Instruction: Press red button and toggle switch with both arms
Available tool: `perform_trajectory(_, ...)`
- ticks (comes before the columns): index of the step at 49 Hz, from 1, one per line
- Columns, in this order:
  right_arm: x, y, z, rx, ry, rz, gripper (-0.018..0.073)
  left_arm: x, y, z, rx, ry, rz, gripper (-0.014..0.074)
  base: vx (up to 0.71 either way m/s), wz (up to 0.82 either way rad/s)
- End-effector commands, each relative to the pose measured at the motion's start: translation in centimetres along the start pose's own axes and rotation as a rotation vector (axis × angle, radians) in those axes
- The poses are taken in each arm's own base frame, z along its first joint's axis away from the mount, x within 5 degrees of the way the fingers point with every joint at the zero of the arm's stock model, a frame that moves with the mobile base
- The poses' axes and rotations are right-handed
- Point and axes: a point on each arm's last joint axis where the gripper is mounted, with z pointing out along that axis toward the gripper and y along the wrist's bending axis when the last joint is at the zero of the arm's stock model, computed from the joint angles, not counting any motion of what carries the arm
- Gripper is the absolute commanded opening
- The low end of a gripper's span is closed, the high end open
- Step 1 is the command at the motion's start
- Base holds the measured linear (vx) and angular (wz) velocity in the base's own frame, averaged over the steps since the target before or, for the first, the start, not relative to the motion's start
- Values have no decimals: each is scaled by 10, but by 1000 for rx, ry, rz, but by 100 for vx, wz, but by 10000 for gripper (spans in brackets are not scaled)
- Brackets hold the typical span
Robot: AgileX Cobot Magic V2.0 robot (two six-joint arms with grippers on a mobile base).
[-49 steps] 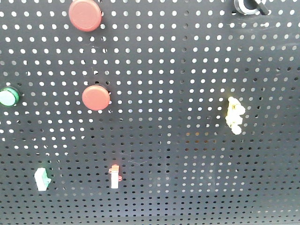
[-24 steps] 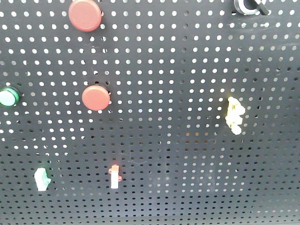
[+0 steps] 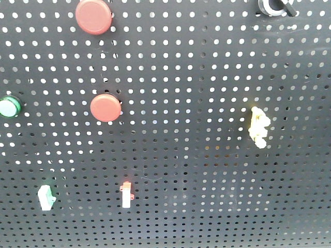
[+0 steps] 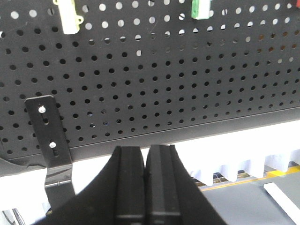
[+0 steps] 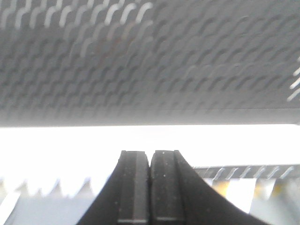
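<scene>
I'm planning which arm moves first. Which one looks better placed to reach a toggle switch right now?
Probably the left. Its shut pincer sits below the pegboard, with the green switch and yellow switch sharp above. The right pincer view shows only blurred pegboard, no switch.

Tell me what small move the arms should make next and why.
Probably raise both arms toward the panel. The left hand and right hand are shut, holding nothing, and sit below the pegboard's lower edge. Neither appears in the front view, where the red button and small toggle switch are untouched.
</scene>
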Motion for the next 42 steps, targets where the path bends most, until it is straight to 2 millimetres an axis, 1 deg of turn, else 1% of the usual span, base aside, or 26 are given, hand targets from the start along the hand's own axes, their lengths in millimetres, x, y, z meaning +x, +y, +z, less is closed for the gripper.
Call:
perform_trajectory(1, -6, -1, -1, 25, -105, -13, -3, 3, 1, 1, -12, -65, -10, 2, 0, 0)
perform_trajectory(42, -6, -2, -1, 29, -108, -7, -3, 3, 1, 1, -12, -65, -10, 2, 0, 0)
